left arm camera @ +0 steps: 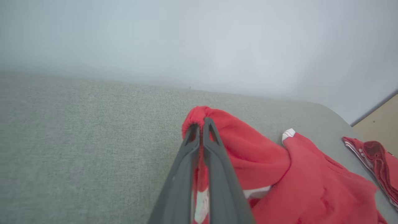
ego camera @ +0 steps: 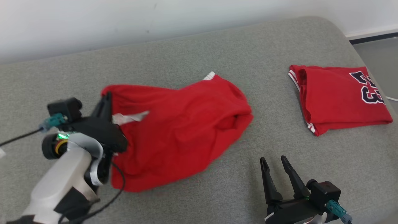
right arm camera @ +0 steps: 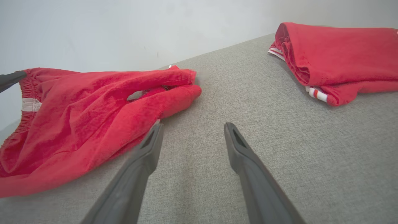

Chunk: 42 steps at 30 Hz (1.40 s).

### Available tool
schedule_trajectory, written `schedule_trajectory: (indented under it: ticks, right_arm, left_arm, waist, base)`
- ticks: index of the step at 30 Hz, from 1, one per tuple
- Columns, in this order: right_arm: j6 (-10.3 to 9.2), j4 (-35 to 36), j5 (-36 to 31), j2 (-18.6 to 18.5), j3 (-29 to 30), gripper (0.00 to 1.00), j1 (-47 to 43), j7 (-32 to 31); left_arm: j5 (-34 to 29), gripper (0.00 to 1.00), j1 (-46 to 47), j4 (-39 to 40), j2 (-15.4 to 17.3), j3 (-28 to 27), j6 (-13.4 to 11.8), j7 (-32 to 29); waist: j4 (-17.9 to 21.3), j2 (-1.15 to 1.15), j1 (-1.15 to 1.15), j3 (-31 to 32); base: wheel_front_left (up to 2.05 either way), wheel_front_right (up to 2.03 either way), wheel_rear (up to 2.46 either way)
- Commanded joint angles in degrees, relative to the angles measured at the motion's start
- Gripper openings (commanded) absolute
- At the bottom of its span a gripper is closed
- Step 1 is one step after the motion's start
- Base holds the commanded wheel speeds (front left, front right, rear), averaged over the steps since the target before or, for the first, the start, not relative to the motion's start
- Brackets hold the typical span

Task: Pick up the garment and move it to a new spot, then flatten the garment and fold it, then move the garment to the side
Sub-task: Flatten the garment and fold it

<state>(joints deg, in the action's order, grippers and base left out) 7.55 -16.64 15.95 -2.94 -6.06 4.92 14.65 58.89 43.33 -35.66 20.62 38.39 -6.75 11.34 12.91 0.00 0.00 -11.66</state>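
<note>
Grip on: left gripper (left arm camera: 201, 126) fingers clamped on waistband of red garment (ego camera: 183, 130), crumpled mid-surface (ego camera: 217, 46). Right gripper (ego camera: 273, 158) fingers apart, over bare fabric. Relocating, flattening, folding, side move all pending. Folded jersey (ego camera: 335, 96) well apart, right.

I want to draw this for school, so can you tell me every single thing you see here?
shorts: 1, red, crumpled in the middle of the cushion
jersey: 1, red with dark numbers, folded, on the cushion's right side, apart from the shorts
cushion: 1, grey, under both garments
wall: 1, white, behind the cushion
floor: 1, grey, past the cushion's far right corner
left gripper: 1, dark, shut on the shorts' waistband at their left end
right gripper: 1, dark, open, holding nothing, over the cushion's near side, right of the shorts
</note>
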Motion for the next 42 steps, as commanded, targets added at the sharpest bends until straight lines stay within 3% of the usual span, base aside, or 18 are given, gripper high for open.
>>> schedule_trajectory:
  ticks: [1,2,3,4,13,18,22,26,29,35,42]
  right_arm:
    - [-0.10,-0.05,-0.08,0.15,-0.10,1.00,0.46,0.30]
    - [-0.10,-0.03,-0.05,0.15,-0.09,1.00,0.59,0.32]
    - [-0.10,-0.03,-0.02,0.15,-0.06,1.00,0.69,0.34]
    - [-0.10,-0.05,-0.03,0.16,-0.06,1.00,0.80,0.34]
    - [-0.10,0.15,-1.14,0.15,1.17,1.00,0.29,0.13]
    - [-0.10,2.21,-3.52,0.15,3.22,1.00,0.23,-4.39]
    - [-0.10,5.92,-4.70,-1.46,4.03,1.00,1.63,-12.30]
    - [-0.10,9.81,-3.31,-3.63,3.79,1.00,4.66,-21.89]
    - [-0.10,10.73,-1.93,-5.32,3.36,1.00,7.65,-29.94]
    - [-0.10,8.44,-1.46,-7.63,4.45,1.00,14.33,-42.34]
    - [-0.10,0.97,-2.12,-8.67,6.41,1.00,22.52,-48.14]
  left_arm:
    - [-1.02,0.00,1.39,-1.37,0.11,-0.20,-0.64,0.55]
    - [-1.26,0.00,1.93,-2.50,0.06,-0.04,-0.73,0.36]
    - [-1.64,0.30,2.63,-3.65,0.14,0.31,-0.53,0.06]
    - [-1.94,1.00,3.35,-4.66,0.23,0.56,-0.43,0.07]
    - [-5.40,1.00,3.18,-10.29,-0.12,3.04,-1.98,1.71]
    - [-7.94,1.00,-0.18,-9.12,0.31,4.06,-3.33,3.12]
    - [-12.26,1.00,-4.28,-2.75,0.89,3.23,-5.29,3.84]
    - [-20.06,1.00,-13.15,10.95,0.42,-1.07,-8.15,3.84]
    - [-25.14,1.00,-20.69,20.26,-0.95,-4.37,-8.80,3.83]
    - [-33.64,1.00,-32.58,31.83,-5.46,-10.34,-7.26,3.84]
    - [-38.87,1.00,-37.19,34.27,-9.61,-14.49,-2.39,3.84]
  waist:
    - [0.65,0.00,0.00,-0.53]
    - [0.86,0.00,0.00,-0.69]
    - [1.03,0.00,0.00,-0.84]
    - [1.18,0.00,0.00,-0.98]
    - [0.75,0.00,0.00,-0.06]
    - [-1.28,0.00,0.00,1.73]
    - [-3.28,0.00,0.00,2.90]
    - [-4.98,0.00,0.00,3.66]
    - [-6.27,0.00,0.00,3.89]
    - [-9.49,0.00,0.00,3.86]
    - [-12.72,0.00,0.00,2.22]
  base:
    - [0.00,0.00,0.00]
    - [0.00,0.00,0.00]
    - [0.00,0.00,0.00]
    - [0.00,0.00,0.00]
    - [0.00,0.00,0.00]
    - [0.00,0.00,0.00]
    - [0.00,0.00,0.00]
    - [0.00,0.00,0.00]
    - [0.00,0.00,0.00]
    - [0.00,0.00,0.00]
    - [0.00,0.00,0.00]
